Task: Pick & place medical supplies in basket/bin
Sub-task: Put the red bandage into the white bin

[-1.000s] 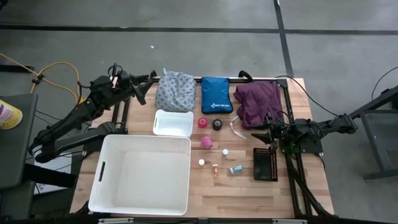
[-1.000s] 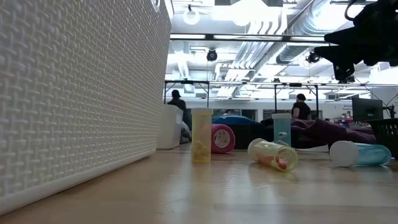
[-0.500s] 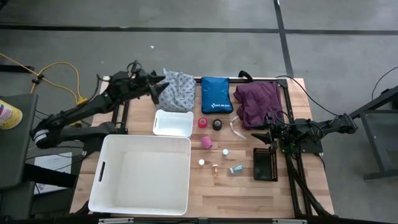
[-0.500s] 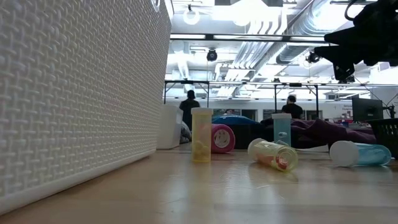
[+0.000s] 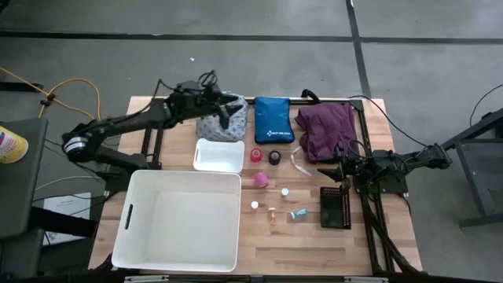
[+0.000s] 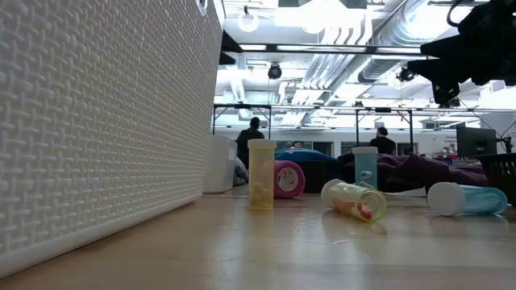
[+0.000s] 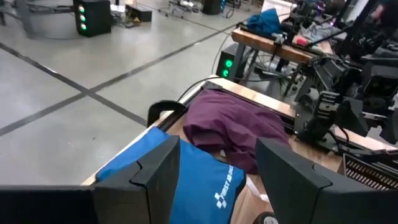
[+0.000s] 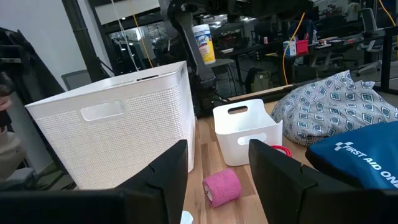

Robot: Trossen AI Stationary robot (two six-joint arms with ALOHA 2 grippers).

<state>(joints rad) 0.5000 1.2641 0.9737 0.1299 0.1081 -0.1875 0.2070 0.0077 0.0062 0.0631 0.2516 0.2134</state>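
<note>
Grey-white patterned cloth (image 5: 221,115), bunched into a soft mound, lies at the far edge of the wooden worktop (image 5: 306,236), just beside the blue rectangular zip pouch with white print (image 5: 273,119). The left tool (image 5: 229,114) hangs directly over this cloth with its two dark fingers spread; whether they touch the fabric cannot be told. In the left wrist view those fingers (image 7: 155,177) frame the blue pouch and the crumpled large purple cloth (image 7: 239,127) beyond it.

On the other side of the pouch, the purple cloth rests against the right-hand frame. In front of the pouch lie a small pink tape roll (image 5: 257,155) and a small black tape roll (image 5: 274,157), close together, with a second pink roll (image 5: 261,180) nearer the large white woven bin (image 5: 178,222). A small white open tub (image 5: 219,156) stands between the patterned cloth and the bin. Several tiny white-capped vials (image 5: 284,192) are scattered near the middle; in the low view one yellowish vial (image 6: 261,174) stands upright and another (image 6: 354,200) lies on its side.

The right tool (image 5: 336,169) waits by the right edge, next to a black perforated tray (image 5: 335,207), its fingers spread.
</note>
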